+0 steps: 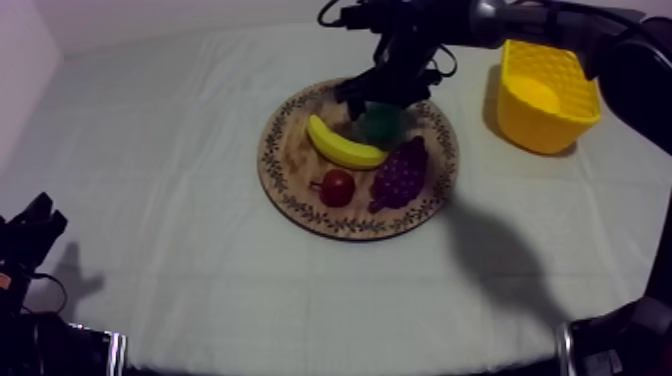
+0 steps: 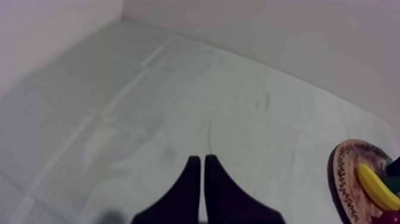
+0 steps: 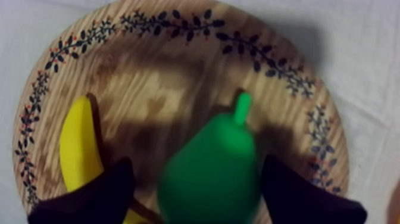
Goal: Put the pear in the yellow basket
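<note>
1. On the wooden board (image 3: 149, 71), beside the banana (image 3: 74, 149), the pear (image 3: 211, 173) sits between the wide-open, empty fingers of our right gripper (image 3: 199, 182)
2. We judge it light, rigid and slick; squeeze its broad belly, not the neck
3. Our left gripper (image 2: 201, 164) rests closed on nothing

A robotics lab: black robot arms (image 1: 560, 25) work over a cloth-draped tabletop (image 1: 150, 260) against bare white walls (image 2: 286, 36) (toy fruit (image 1: 345, 150) sits on a wooden board (image 1: 290, 170)).
</note>
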{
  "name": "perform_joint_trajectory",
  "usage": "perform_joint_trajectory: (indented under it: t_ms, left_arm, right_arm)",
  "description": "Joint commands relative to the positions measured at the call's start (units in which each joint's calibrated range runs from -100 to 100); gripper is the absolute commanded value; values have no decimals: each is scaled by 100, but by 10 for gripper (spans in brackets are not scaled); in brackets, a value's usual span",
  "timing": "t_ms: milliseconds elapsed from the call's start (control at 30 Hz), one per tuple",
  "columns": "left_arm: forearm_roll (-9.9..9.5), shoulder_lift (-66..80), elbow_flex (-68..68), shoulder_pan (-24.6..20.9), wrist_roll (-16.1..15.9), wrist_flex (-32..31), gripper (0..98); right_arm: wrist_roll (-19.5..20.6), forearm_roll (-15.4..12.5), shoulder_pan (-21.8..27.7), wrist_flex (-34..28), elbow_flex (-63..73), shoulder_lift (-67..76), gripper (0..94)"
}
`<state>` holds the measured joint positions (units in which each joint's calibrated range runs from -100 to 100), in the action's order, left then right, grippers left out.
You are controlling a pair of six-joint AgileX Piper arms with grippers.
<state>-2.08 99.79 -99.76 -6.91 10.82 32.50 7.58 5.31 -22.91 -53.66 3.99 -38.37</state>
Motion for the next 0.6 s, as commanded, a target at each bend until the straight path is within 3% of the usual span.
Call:
perform_joint_trajectory:
  t_ms: [0, 300, 567]
  left_arm:
    - [0, 4, -2, -1, 0, 0, 1]
    - [0, 4, -2, -1, 0, 0, 1]
    - [0, 4, -2, -1, 1, 0, 1]
  right_arm:
    - [17, 64, 6, -24, 116, -108, 527]
    - [96, 243, 18, -8, 33, -178, 478]
    - [253, 621, 123, 123, -899, 1398, 499]
